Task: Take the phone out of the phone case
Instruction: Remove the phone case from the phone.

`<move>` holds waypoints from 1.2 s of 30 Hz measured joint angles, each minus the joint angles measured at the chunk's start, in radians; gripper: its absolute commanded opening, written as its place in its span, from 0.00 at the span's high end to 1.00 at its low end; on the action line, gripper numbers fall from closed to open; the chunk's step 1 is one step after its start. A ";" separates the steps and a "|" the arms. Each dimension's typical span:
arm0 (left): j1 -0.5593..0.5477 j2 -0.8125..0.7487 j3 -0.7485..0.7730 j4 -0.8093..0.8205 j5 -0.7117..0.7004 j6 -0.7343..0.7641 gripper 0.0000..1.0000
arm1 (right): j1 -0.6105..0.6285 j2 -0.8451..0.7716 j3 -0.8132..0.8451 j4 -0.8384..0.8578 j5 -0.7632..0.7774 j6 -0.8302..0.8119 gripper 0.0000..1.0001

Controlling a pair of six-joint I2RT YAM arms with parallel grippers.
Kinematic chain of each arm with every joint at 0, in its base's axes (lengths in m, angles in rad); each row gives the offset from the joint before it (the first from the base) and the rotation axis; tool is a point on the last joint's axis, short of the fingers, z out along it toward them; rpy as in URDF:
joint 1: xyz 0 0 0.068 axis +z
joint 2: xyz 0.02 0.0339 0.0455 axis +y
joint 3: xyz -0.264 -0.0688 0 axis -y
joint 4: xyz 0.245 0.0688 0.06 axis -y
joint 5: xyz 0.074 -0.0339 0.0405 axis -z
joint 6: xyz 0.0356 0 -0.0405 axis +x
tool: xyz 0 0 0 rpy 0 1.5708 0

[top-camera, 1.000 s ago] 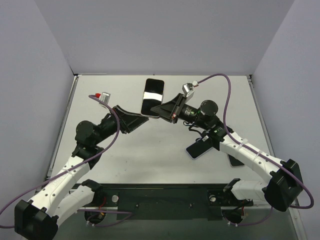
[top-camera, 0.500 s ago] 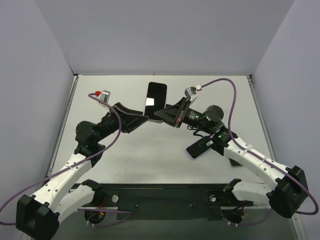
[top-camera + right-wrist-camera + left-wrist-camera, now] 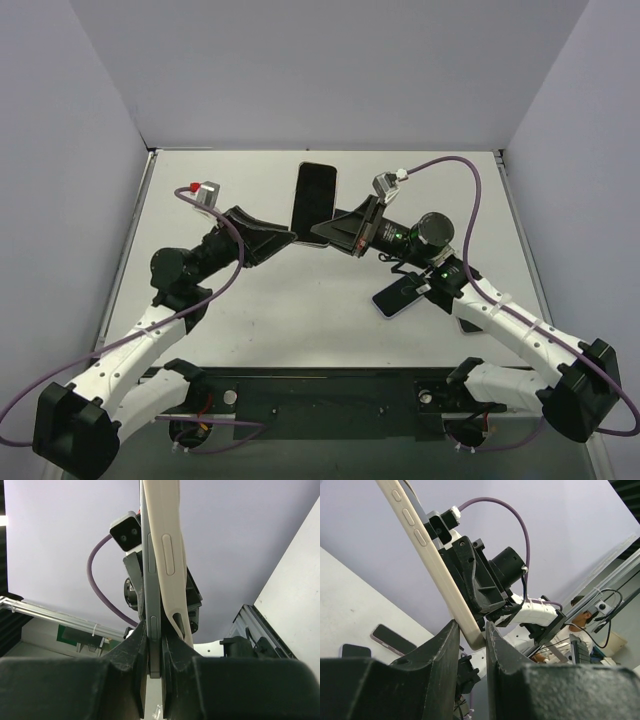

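Note:
A dark phone (image 3: 315,195) in a cream case is held up in the air above the table's middle, its dark face to the top camera. My left gripper (image 3: 291,237) is shut on the bottom corner of the cream case (image 3: 434,560), which shows edge-on in the left wrist view between my fingers (image 3: 471,626). My right gripper (image 3: 319,236) is shut on the grey edge of the phone (image 3: 152,605). In the right wrist view (image 3: 154,627) the cream case (image 3: 168,555) stands peeled away from the phone at the lower end, outside my right finger.
Two other phones lie on the white table (image 3: 240,310) at the right: one with a pale rim (image 3: 400,297) and a dark one (image 3: 470,322) partly under my right arm. Both show in the left wrist view (image 3: 392,639). Grey walls close the table in.
The held phone has shifted a little right and tilted, and the bright reflection on its screen is gone. My right gripper moved slightly right with it, and keeps its grip; my left gripper closed further.

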State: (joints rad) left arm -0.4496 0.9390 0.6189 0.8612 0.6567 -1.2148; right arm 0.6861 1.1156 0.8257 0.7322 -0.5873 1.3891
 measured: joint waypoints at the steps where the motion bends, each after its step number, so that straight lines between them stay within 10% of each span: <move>1: -0.001 -0.002 -0.014 0.027 0.000 0.006 0.79 | 0.000 0.001 0.000 0.001 -0.004 0.002 1.00; 15: -0.005 -0.032 -0.008 -0.003 0.023 0.140 0.94 | -0.007 0.016 0.000 0.032 -0.043 0.045 1.00; 29: -0.033 -0.109 0.098 -0.568 0.081 1.026 1.00 | -0.021 0.075 0.018 0.228 -0.083 0.355 1.00; 31: -0.031 -0.087 0.081 -0.590 0.063 1.022 0.66 | -0.026 0.048 0.027 0.180 -0.084 0.331 1.00; 32: -0.029 -0.086 0.065 -0.592 0.067 1.008 0.23 | -0.028 0.033 0.034 0.150 -0.085 0.312 1.00; 36: -0.029 -0.138 -0.038 -0.481 0.083 0.834 0.18 | -0.039 -0.004 0.076 0.048 -0.088 0.229 1.00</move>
State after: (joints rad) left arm -0.4786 0.8009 0.5812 0.3801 0.7399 -0.3813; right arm 0.6472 1.1118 0.9012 0.7803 -0.6750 1.6184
